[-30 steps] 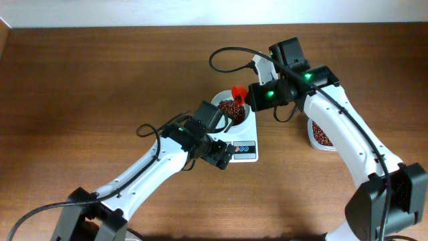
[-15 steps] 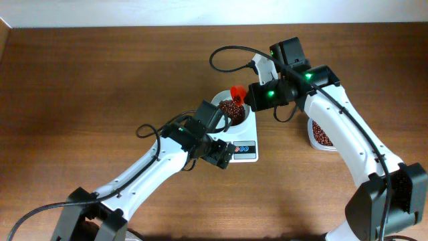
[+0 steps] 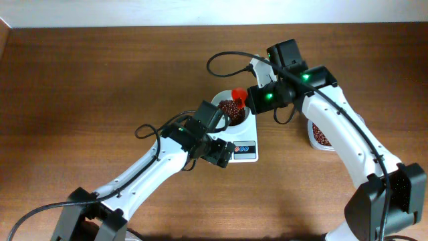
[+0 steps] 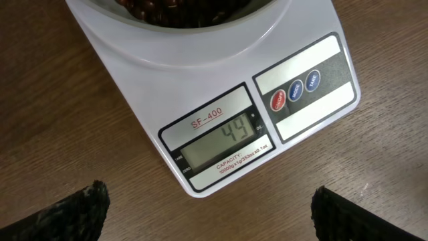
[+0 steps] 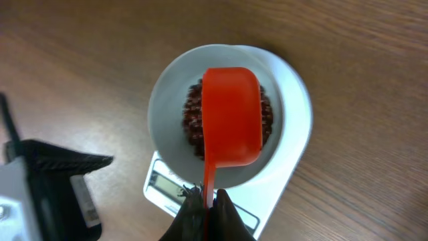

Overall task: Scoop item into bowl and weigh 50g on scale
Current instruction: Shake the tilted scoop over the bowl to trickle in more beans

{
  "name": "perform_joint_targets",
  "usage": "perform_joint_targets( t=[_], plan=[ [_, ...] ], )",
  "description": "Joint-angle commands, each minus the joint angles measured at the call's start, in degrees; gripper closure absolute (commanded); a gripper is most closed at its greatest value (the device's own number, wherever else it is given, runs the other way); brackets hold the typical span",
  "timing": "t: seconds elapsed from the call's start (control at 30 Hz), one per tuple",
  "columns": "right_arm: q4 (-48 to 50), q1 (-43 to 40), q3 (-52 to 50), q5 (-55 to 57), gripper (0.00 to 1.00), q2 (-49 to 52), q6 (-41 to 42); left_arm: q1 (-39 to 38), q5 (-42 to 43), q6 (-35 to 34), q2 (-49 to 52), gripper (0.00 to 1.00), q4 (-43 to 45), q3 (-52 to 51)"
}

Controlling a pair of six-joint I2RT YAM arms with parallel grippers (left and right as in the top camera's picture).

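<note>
right pincer (image 5: pixel 207 213): clenched on the thin handle of a red scoop (image 5: pixel 231 114); the scoop's cup reaches forward from the fingertips
beans (image 5: pixel 192 122): dark red-brown heap straight under the cup, ahead of the right pincer
bowl (image 5: pixel 167 100): white, holding the beans; stands on the scale (image 4: pixel 134 67)
left pincer (image 4: pixel 214 217): released, fingers (image 4: pixel 73 214) spread wide, grasping nothing; hangs over the table (image 4: pixel 53 134) just short of the scale's front edge
display (image 4: pixel 224 140): faces the left pincer; reads 49
clear container (image 3: pixel 322 137): more beans inside; well apart from the right pincer, beside its arm
</note>
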Motion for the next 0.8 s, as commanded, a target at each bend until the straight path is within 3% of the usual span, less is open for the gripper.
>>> perform_joint_targets(
  t=[0.0, 0.2, 0.23, 0.3, 0.77],
  plan=[
    [0.6, 0.5, 1.2, 1.3, 0.96, -0.2, 0.4, 0.2, -0.7, -0.5, -0.9, 0.01, 0.1, 0.5],
    [1.5, -0.4, 1.2, -1.1, 0.96, -0.2, 2.0, 0.2, -0.7, -0.5, -0.9, 0.01, 0.4, 0.5],
    [1.4, -0.3, 1.2, -4.4, 0.96, -0.2, -1.0, 0.2, -0.7, -0.5, -0.9, 0.01, 0.4, 0.5],
    [1.2, -0.4, 1.2, -0.6, 0.96, -0.2, 0.4, 0.2, -0.7, -0.5, -0.9, 0.01, 0.4, 0.5],
    [1.7, -1.2, 1.2, -2.6, 0.96, -0.2, 0.6, 0.2, -0.6, -0.5, -0.9, 0.01, 0.5, 0.5]
  ],
)
